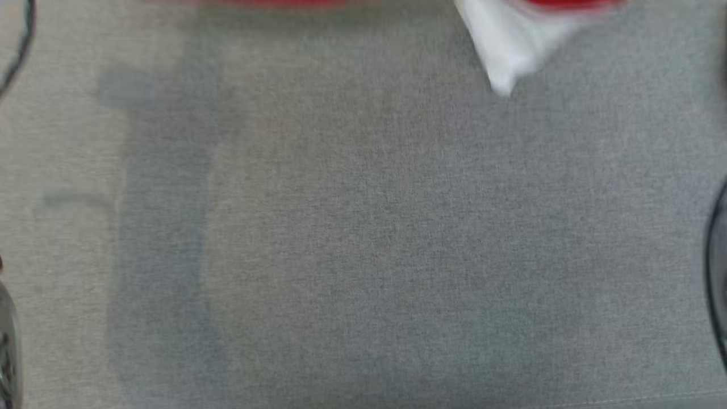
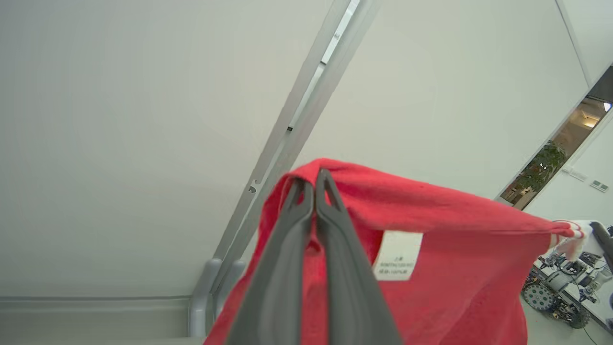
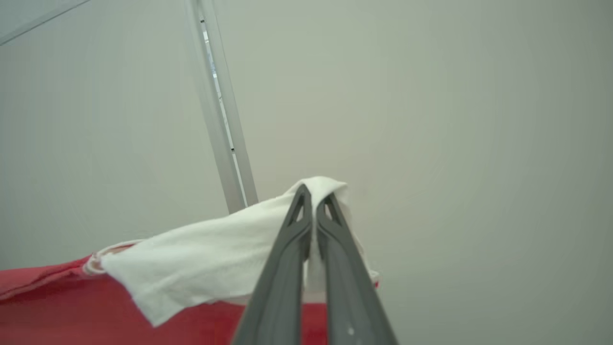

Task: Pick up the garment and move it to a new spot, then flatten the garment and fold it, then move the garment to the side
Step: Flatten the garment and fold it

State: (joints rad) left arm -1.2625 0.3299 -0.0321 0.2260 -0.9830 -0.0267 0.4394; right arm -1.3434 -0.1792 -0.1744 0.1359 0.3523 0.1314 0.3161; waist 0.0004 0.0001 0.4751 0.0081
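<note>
Aloft, the left gripper (image 2: 313, 184) pinches the red terry garment (image 2: 455, 249) — the right gripper (image 3: 316, 201) clamps its soft white corner (image 3: 201, 258).

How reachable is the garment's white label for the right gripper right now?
Probably not: the right gripper is shut on the garment, at its white end, while the label hangs beside the left gripper, across the cloth.

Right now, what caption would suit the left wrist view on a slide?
Left gripper shut on the hanging red garment, its white label showing.
</note>
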